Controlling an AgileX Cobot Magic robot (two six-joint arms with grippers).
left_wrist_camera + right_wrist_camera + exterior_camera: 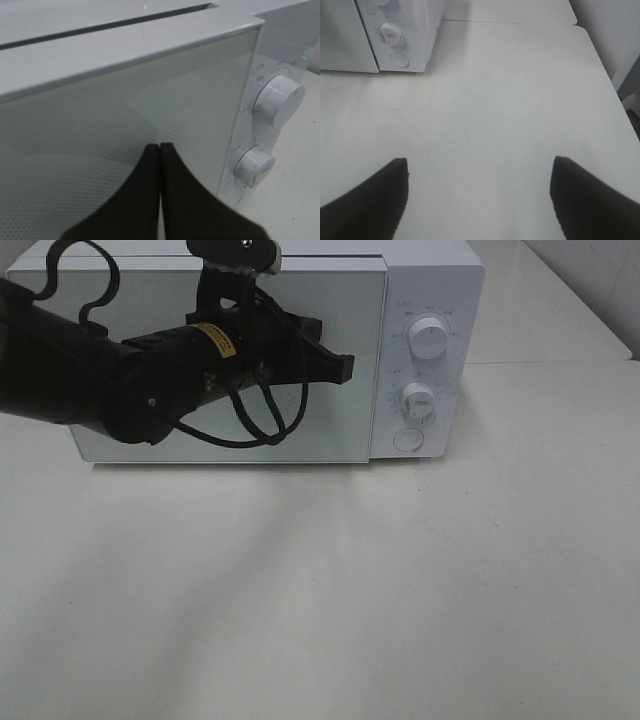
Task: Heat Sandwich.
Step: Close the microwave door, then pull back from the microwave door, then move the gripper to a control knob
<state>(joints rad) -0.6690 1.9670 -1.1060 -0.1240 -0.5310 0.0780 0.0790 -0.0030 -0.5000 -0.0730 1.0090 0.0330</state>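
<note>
The sandwich is out of view. The white microwave (340, 430) stands at the back of the table, and its grey glass door (125, 110) looks closed. My left gripper (345, 367) is shut with nothing between its fingers. It hovers in front of the door's right part, its tips (159, 146) pointing toward the control panel side. Whether the tips touch the glass I cannot tell. My right gripper (479, 162) is open and empty over bare table to the right of the microwave (400, 30). It does not show in the exterior high view.
The control panel carries an upper knob (430, 340), a lower knob (420, 400) and a round button (408, 439). The white table (320, 600) spreads in front. Its right edge (615, 100) shows in the right wrist view.
</note>
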